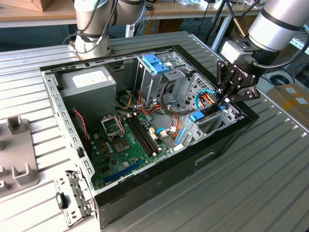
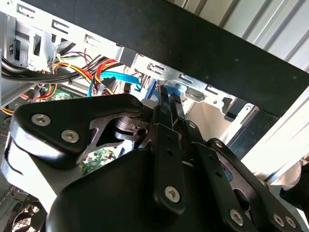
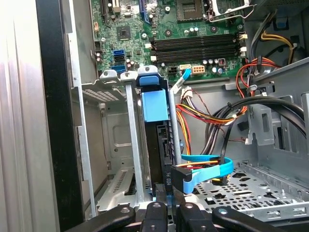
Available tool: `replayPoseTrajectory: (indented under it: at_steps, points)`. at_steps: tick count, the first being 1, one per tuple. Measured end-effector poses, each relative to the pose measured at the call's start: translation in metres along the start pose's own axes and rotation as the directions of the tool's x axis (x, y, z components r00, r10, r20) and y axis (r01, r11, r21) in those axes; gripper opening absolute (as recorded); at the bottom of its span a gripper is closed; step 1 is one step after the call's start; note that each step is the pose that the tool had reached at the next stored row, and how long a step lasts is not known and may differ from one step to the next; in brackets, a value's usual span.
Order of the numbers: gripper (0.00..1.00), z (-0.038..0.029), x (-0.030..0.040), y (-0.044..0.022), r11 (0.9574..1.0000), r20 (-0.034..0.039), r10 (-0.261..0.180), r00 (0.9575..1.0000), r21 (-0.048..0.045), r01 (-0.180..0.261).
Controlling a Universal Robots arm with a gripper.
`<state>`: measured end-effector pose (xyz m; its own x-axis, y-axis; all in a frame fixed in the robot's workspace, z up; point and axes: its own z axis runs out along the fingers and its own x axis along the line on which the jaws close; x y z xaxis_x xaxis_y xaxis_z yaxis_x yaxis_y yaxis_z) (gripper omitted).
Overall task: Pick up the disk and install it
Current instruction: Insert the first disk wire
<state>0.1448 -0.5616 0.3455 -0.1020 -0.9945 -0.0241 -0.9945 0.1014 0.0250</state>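
Disk (image 3: 155, 140) stands on edge in the case's (image 1: 159, 186) drive bay, blue carrier tab toward the motherboard (image 3: 203, 29), long axis running from the gripper (image 3: 169, 209) to the board. Fingers (image 2: 164, 104) pressed close, pinching disk's near edge.

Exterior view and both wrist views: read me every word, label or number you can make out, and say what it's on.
No text here can be read.
White label on the grey power-supply box: print too small.
Pale marking on the pincer body: too small.
White characters on the edge of the disk, in the first wrist view: blurred.
Markings on the motherboard: too small.
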Motion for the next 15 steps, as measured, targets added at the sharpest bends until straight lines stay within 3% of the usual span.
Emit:
replayPoseTrajectory:
  at_steps: [13,14,15]
  points:
    - [0.16,-0.0072,-0.0002,0.0002,1.0,0.0002,0.0,1.0,0.0,0.0]
    - [0.16,-0.0072,-0.0002,0.0001,0.9997,0.0027,-0.001,1.0,0.0245,0.001]
    - [0.16,-0.0066,0.0007,0.0087,0.9997,0.003,-0.001,1.0,0.0259,0.001]
